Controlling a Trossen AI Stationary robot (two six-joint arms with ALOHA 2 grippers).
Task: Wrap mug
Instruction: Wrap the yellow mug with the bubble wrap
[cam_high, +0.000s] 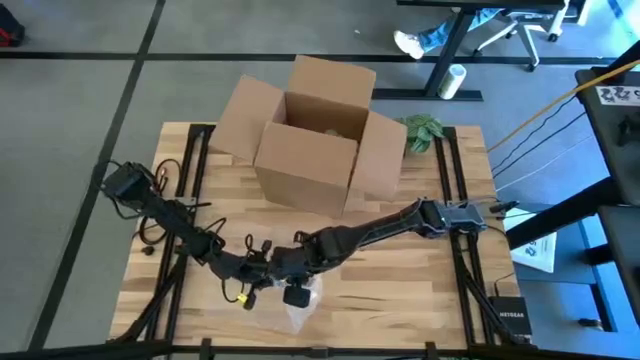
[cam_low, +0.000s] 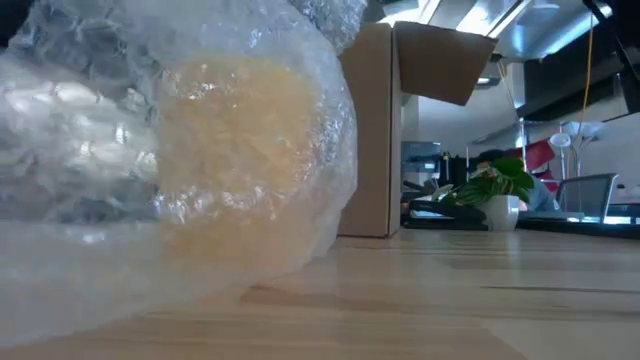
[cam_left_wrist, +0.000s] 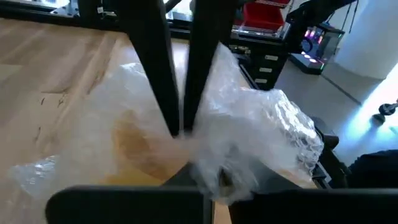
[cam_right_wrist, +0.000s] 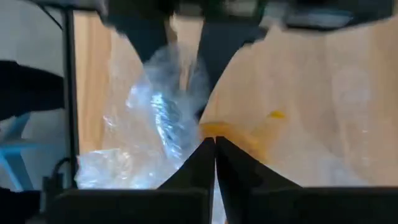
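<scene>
The left hand (cam_high: 262, 275) reached in from the table's left edge on its dark jointed arm, low over the front of the pale wood-plank table (cam_high: 420, 290), and its two thin black fingers (cam_left_wrist: 163, 93) were pressed together, pinching a fold of the bubble wrap (cam_high: 300, 305). That wrap was a clear, crinkled, glossy sheet, bunched and puffed, lying on the table near its front edge, just under and between both hands. The mug (cam_low: 245, 160) showed only as a soft yellow-orange mass through the plastic, rounded in the low view and resting on the wood; its handle and rim could not be made out, and in the high view it was hidden beneath the arms and wrap. The right hand (cam_high: 292, 278) came across from the right side and met the left one over the bundle; in its wrist view its fingers (cam_right_wrist: 202, 163) were closed to a point with a strip of wrap caught between them, the yellow patch of the mug just beyond their tips. Behind the hands, at the table's middle, stood an open cardboard box (cam_high: 310, 140), plain brown, flaps splayed outward. Farther right, at the back corner, sat a small leafy green plant (cam_high: 422, 130) in a white pot, well apart from the bundle
</scene>
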